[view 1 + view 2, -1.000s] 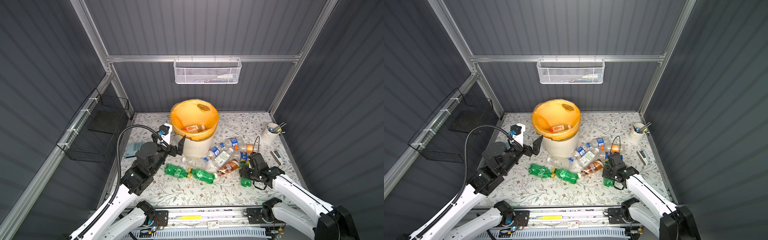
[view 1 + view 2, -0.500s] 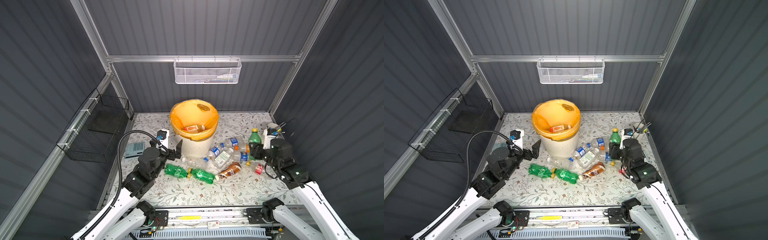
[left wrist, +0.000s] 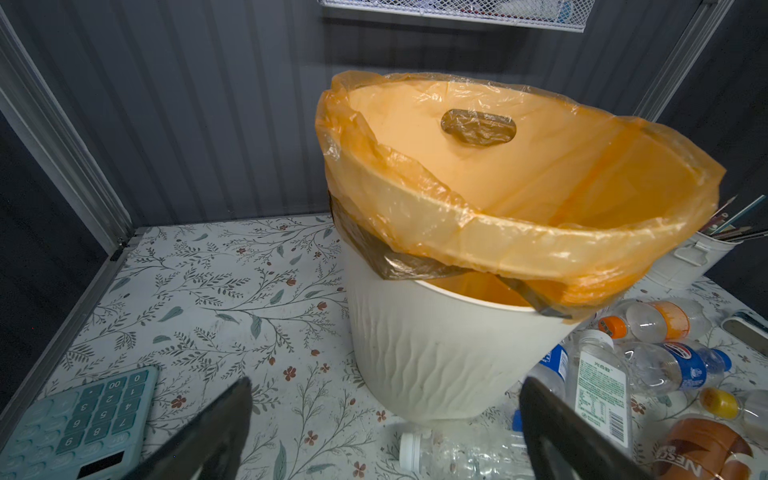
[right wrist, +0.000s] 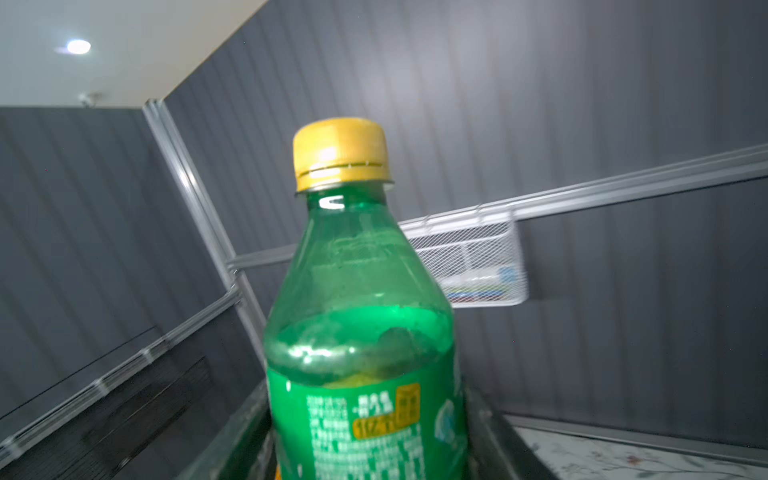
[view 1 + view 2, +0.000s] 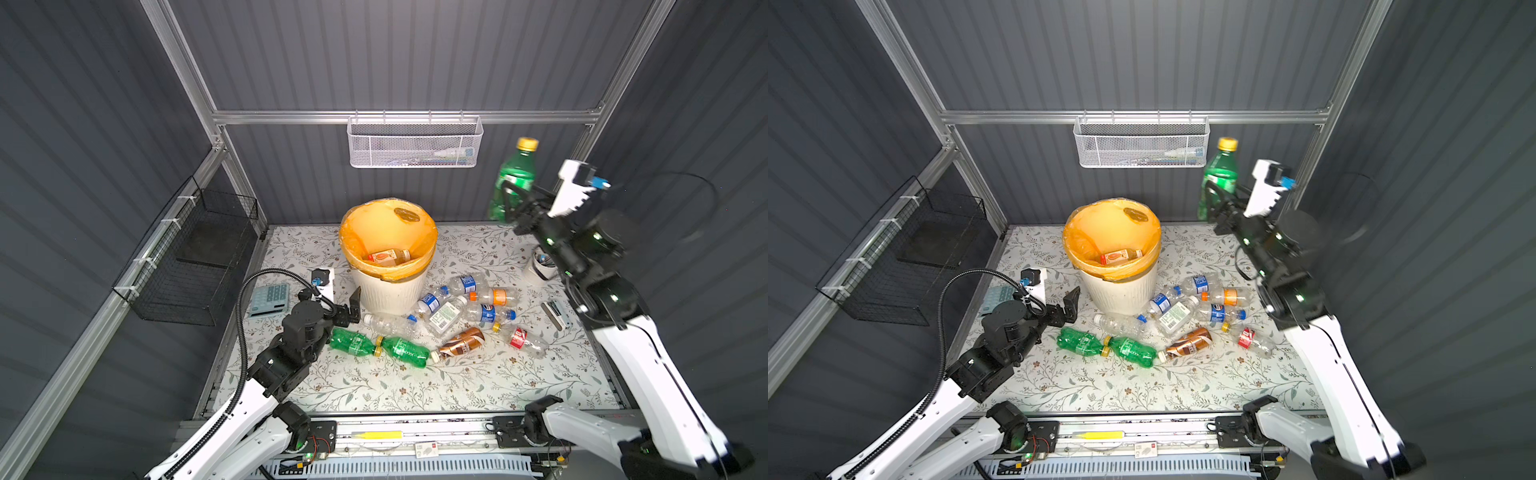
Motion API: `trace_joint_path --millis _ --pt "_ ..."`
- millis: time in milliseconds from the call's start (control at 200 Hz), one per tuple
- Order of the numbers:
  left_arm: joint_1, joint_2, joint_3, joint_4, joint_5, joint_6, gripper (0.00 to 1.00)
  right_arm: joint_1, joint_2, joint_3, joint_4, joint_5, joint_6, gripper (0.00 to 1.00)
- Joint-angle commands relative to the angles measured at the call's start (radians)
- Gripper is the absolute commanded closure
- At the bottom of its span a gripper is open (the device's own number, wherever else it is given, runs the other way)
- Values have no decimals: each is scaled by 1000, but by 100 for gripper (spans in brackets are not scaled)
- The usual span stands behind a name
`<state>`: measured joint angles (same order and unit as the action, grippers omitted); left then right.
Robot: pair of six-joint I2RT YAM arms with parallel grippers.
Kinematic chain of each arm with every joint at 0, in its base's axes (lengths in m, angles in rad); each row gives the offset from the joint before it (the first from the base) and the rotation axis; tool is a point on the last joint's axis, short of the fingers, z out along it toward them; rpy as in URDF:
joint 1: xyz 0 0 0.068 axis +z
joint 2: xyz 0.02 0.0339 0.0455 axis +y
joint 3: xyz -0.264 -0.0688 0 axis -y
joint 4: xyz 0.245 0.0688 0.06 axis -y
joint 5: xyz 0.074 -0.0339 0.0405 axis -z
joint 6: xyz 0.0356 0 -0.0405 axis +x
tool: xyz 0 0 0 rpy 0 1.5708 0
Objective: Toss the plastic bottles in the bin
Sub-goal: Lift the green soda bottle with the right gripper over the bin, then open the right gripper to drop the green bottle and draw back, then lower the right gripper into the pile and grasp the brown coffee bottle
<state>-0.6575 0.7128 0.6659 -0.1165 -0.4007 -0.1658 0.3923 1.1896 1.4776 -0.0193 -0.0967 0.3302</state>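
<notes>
While our right gripper (image 5: 508, 203) clasps 1 green bottle (image 5: 517, 172) by its lower body, high at upper right, we judge the carry underway; next it must swing left over the bin (image 5: 386, 291) at centre and release. Our left gripper (image 5: 352, 309) gapes wide, empty.

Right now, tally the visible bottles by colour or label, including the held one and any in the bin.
Green bottles: 3
Blue-label bottles: 3
Orange-label bottles: 2
White-label bottle: 1
Unlabelled clear bottle: 1
Brown bottle: 1
Red-label bottle: 1
Total: 12
</notes>
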Motion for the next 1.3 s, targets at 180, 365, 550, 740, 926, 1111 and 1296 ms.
trace_joint_path --millis 180,365,550,740,926,1111,1296 --pt "2 -37 -22 -52 -32 -19 0 169 437 367 -388 -105 -158 4" --pt "2 -71 -34 -57 -10 4 0 149 138 120 -139 137 -208 1" --pt "3 -18 -23 -43 60 37 0 113 -44 -59 -155 252 -190 1" --pt "3 12 -21 -21 122 48 0 12 -262 -361 -253 379 -20 1" --pt "2 11 -46 -4 158 46 0 -151 -465 -644 -406 405 237 1" --pt "-7 29 -46 -13 168 58 0 -159 -565 -848 -477 323 490 1" --pt "-7 32 -52 -12 162 65 0 -130 -507 -921 -494 168 607 1"
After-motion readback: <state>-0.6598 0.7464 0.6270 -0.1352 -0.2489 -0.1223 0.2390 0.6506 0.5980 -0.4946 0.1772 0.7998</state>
